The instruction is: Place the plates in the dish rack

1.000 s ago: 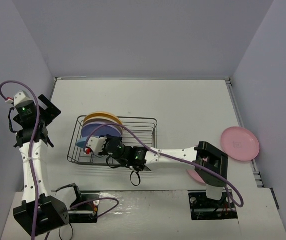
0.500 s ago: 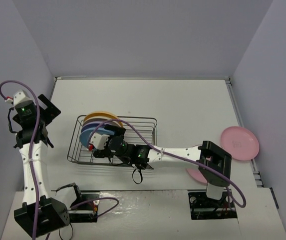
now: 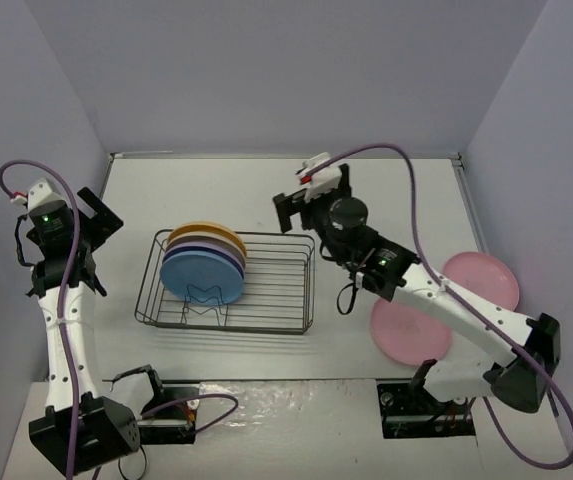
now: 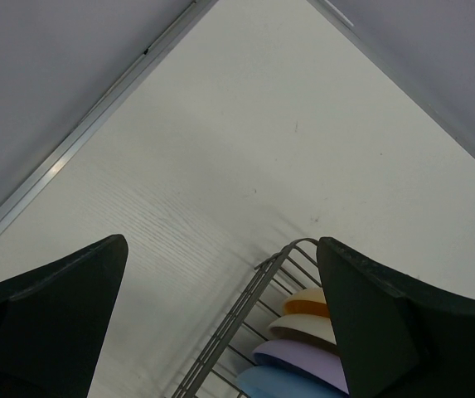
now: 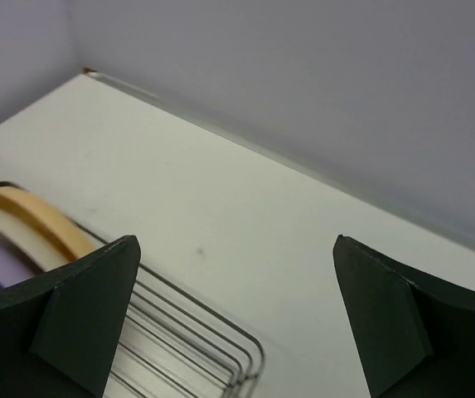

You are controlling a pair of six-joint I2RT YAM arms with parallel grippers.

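Observation:
The dark wire dish rack [image 3: 276,300] stands left of centre. Several plates stand on edge in its left part: the blue plate [image 3: 200,271] in front, then purple [image 3: 228,252], cream and yellow-orange [image 3: 204,232]. They also show in the left wrist view [image 4: 303,365]. Two pink plates lie flat on the table at the right, one near [image 3: 410,332] and one far right [image 3: 486,286]. My right gripper [image 3: 311,195] is open and empty, raised beyond the rack's far right corner [image 5: 249,365]. My left gripper [image 3: 94,215] is open and empty, raised left of the rack.
Grey walls close the table at the back and both sides. A purple cable loops over my right arm. The rack's right half holds no plates.

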